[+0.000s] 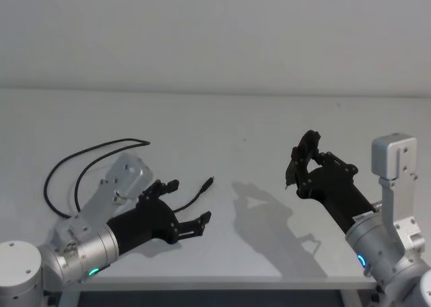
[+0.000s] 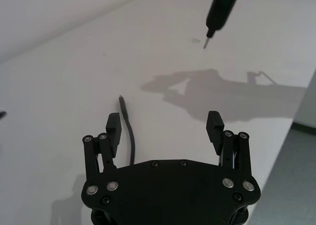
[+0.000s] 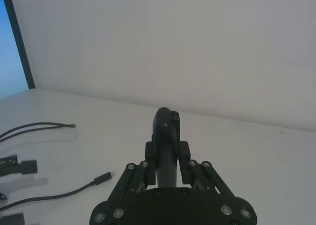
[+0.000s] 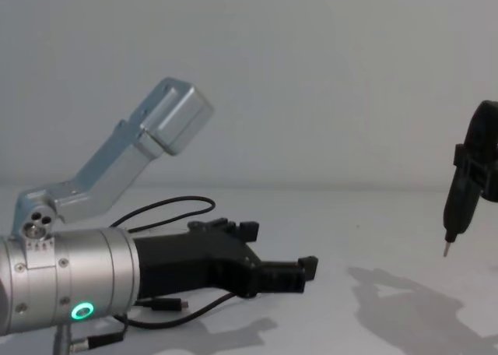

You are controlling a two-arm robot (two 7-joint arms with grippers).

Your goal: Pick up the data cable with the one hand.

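L gripper [image 1: 190, 200] hovering low at 8 o'clock of table [image 1: 269, 118], fingers standing wide open, gripping nothing, data cable [image 1: 208, 182] lying flat, plug end poking out btwn those fingers toward 1 o'clock, rest looping toward 10, R gripper [image 1: 310, 160] at 4 o'clock clamping black pointed tool [image 1: 301, 152].

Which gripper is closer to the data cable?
Left. The left gripper is open just above the data cable near one plug; the right gripper, shut on a black tool, hangs far to the right.

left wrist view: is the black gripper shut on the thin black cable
No, the black two-finger left gripper stands open, the thin black data cable lying between its fingers.
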